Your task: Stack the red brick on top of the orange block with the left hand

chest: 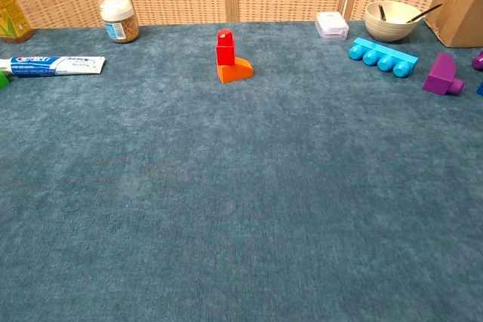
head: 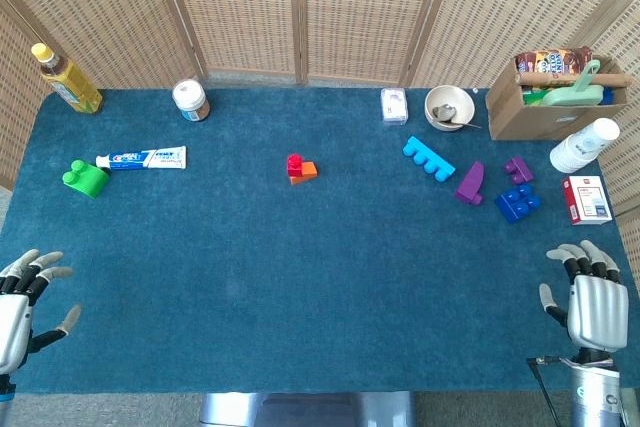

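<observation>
At the near edge of the blue cloth-covered table [head: 320, 297], the left hand [head: 18, 309] hovers at the bottom left corner with its fingers spread and nothing in them, and the right hand [head: 594, 302] sits at the bottom right corner, its fingers likewise apart and empty (neither hand shows in the chest view). Farther in, near the middle of the table, the red brick [chest: 225, 47] stands upright on the left part of the orange block [chest: 235, 70], touching it, the orange block's sloped side showing to the right. To the left, near the table's edge, a green block [head: 85, 178] lies just beside a toothpaste tube [head: 141, 158]. To the right, well apart from the stack, lie a light blue studded brick [head: 428, 159], a purple wedge [head: 470, 184], a dark blue block [head: 517, 203], a small purple block [head: 518, 168] and a red and white box [head: 586, 199]. Along the far edge stand a yellow bottle [head: 65, 78], a white-lidded jar [head: 190, 100], a small clear container [head: 394, 105], a bowl [head: 448, 107] with a spoon in it, a cardboard box [head: 555, 95] holding assorted items, and a white cup [head: 584, 145] beside it.
</observation>
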Tool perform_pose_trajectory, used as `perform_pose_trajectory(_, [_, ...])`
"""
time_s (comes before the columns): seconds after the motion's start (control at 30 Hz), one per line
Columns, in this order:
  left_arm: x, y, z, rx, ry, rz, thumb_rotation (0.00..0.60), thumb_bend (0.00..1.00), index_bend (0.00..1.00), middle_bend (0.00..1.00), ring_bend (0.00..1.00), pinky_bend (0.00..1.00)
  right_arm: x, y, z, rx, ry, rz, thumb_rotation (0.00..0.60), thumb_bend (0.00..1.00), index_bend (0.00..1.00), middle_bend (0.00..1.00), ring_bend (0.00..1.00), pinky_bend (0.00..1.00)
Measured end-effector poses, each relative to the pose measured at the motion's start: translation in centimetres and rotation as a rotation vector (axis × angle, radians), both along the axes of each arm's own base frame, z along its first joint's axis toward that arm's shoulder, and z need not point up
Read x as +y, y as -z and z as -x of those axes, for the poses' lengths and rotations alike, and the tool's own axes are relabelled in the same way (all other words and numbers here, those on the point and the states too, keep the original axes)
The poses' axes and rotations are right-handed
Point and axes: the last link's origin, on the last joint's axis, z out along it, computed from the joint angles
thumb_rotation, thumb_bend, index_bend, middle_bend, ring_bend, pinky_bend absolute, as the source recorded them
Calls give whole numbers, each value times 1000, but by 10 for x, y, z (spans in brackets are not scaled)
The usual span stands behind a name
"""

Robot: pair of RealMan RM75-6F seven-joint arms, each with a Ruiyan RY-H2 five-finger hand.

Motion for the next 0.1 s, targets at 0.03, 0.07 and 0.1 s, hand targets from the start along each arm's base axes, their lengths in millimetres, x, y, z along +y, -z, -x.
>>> perform_pose_trajectory(0.03, [0, 0, 0, 0, 2, -1, 594, 341, 344, 257, 150, 163, 1, 0, 0, -4, 0, -2, 600, 268, 347, 313, 175, 221])
perform_pose_trajectory(0.07, [1, 0, 0, -1, 3, -4, 595, 340, 345, 257, 150, 161, 1, 1, 0, -8, -1, -5, 600, 267, 347, 313, 175, 221])
perform_pose_trajectory(0.1, [1, 0, 0, -2, 4, -6, 594, 341, 345, 258, 150, 161, 1, 2, 0, -10, -3, -9, 600, 268, 347, 313, 175, 221])
